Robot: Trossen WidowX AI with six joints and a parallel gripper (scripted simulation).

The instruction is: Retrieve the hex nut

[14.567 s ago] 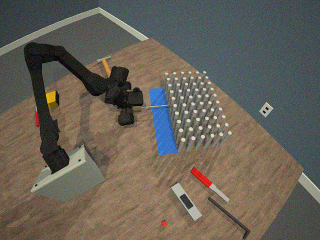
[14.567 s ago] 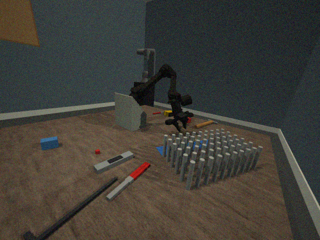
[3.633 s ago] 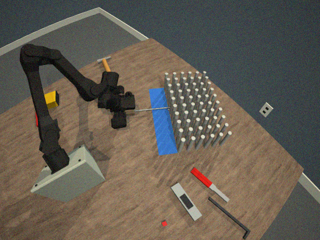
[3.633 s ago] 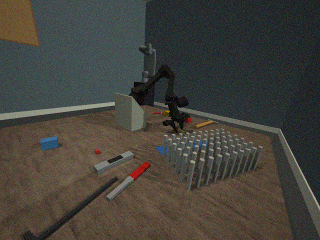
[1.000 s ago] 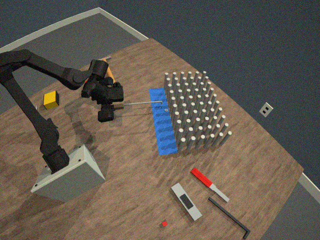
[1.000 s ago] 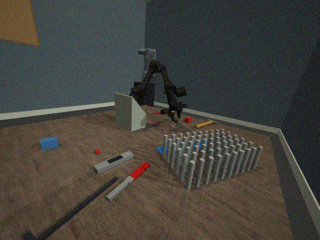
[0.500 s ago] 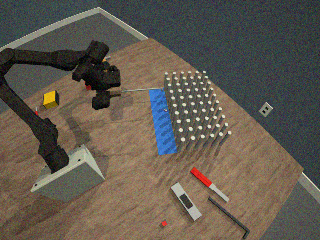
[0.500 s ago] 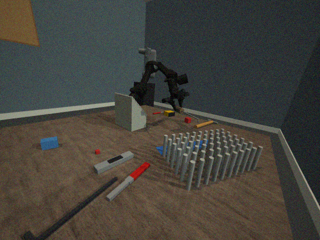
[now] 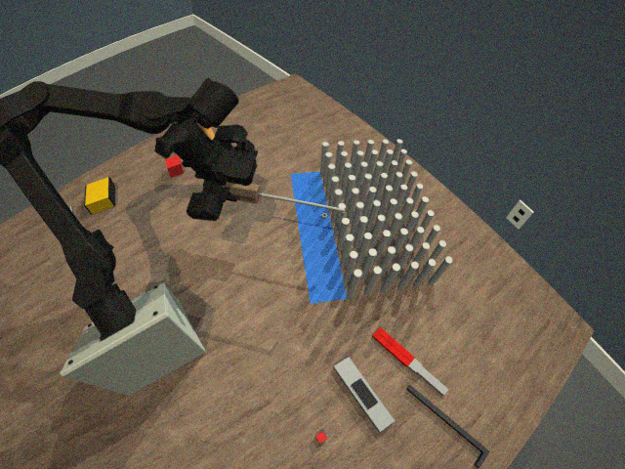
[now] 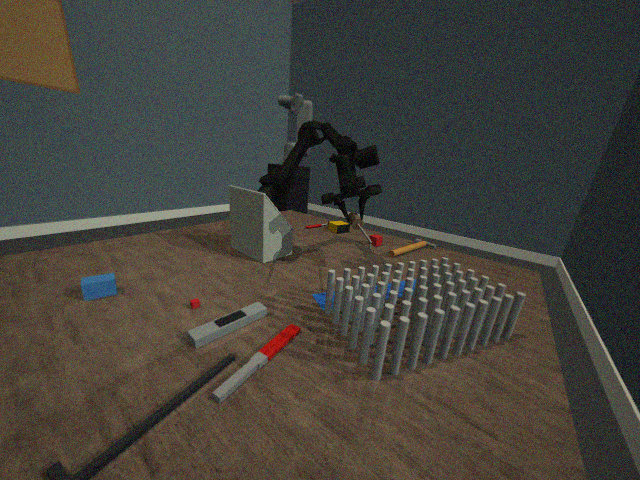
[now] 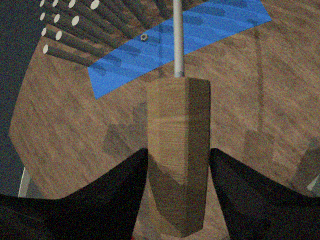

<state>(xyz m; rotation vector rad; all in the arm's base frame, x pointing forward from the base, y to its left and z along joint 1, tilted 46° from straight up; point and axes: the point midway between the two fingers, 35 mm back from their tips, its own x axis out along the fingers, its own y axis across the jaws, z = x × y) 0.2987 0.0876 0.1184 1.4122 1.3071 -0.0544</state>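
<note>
The small hex nut (image 9: pixel 323 217) (image 11: pixel 146 38) lies on the blue taped strip (image 9: pixel 317 262) (image 11: pixel 220 23) (image 10: pixel 320 298), close to the front row of the standing grey spacers (image 9: pixel 383 212) (image 10: pixel 413 310) (image 11: pixel 87 7). My gripper (image 9: pixel 236 191) (image 11: pixel 179 155) (image 10: pixel 352 212) is shut on the wooden handle of a hook tool (image 9: pixel 245 192) (image 11: pixel 179 134) and holds it above the table, left of the strip. The tool's thin metal rod (image 9: pixel 298 200) (image 11: pixel 178 20) reaches over the strip, and its tip is at the field's front edge, beside the nut. All spacers stand upright.
A yellow cube (image 9: pixel 99 194) and a red cube (image 9: pixel 174 165) lie left of my gripper. A grey block (image 9: pixel 363 394), a red-and-grey tool (image 9: pixel 408 359), a black L-shaped key (image 9: pixel 448 422) and a tiny red cube (image 9: pixel 320 437) lie at the front right. An orange-handled hammer (image 10: pixel 408 249) lies left of the field.
</note>
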